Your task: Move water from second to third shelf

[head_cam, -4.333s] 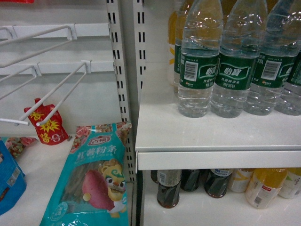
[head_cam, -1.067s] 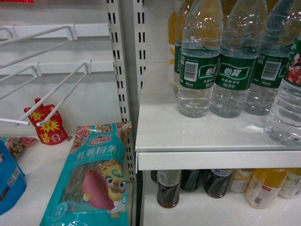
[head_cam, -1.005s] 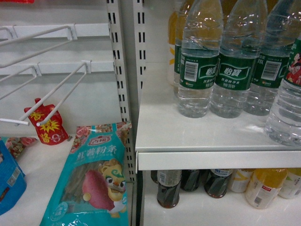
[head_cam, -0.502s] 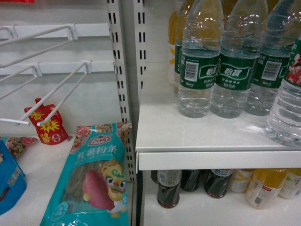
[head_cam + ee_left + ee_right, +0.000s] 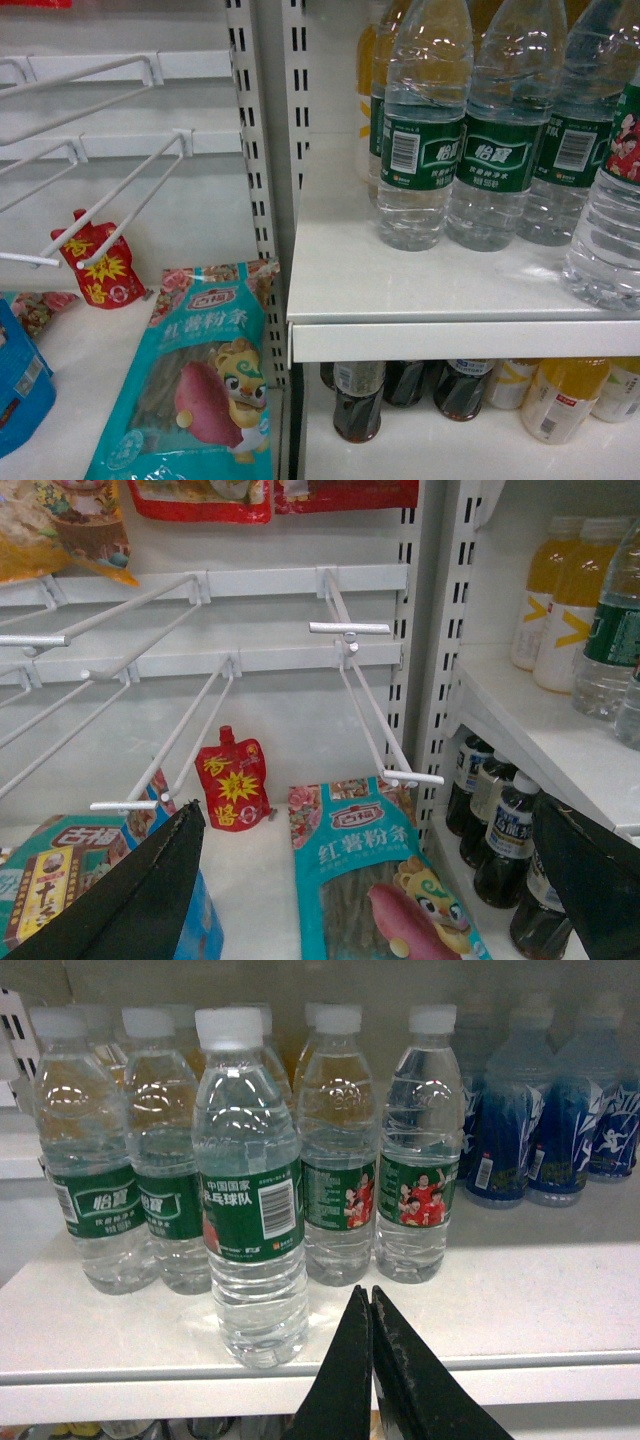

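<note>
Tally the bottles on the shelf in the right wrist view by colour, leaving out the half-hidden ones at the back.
Clear water bottles, green labels: 5
Blue bottles: 3
Total: 8

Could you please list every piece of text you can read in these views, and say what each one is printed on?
"怡寶": green labels of the water bottles.
"中国国家乒乓球队": label of the front water bottle near the shelf edge.
"红薯粉条": teal noodle packet.
Red pouch: yellow characters, too blurred to read.
Barcodes, small print, cola bottles and juice bottles: unreadable.
</note>
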You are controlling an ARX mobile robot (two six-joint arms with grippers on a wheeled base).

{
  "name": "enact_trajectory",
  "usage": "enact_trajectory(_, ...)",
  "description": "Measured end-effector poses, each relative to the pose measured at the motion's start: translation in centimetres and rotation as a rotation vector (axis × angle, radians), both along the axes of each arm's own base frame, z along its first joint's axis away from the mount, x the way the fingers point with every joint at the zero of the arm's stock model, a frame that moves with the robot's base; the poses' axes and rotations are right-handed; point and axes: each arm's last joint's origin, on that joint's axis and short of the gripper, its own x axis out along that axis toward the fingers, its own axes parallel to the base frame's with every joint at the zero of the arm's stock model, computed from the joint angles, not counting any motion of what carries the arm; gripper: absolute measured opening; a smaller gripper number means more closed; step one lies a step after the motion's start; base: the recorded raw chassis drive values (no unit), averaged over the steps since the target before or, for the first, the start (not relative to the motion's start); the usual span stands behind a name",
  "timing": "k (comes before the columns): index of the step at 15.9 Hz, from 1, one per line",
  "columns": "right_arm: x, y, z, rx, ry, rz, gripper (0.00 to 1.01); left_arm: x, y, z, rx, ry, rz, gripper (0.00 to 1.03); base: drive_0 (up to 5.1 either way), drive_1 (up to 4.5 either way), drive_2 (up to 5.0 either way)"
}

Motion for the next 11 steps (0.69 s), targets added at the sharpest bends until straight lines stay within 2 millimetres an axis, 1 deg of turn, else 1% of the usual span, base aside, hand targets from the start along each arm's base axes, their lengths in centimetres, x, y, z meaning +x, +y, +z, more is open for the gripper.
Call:
enact_trajectory(6, -1.1, 0.0, -1.7, 0.0, 0.006, 0.0, 0.02, 0.0, 0.0, 0.0, 0.0, 0.0, 0.0, 0.98, 0.0, 0.0, 0.0)
enact_trajectory(11, -1.8, 0.0, -2.4, 0.0, -0.009, 0.0, 0.02, 0.0, 0.0, 0.0, 0.0, 0.0, 0.0, 0.98, 0.0, 0.0, 0.0)
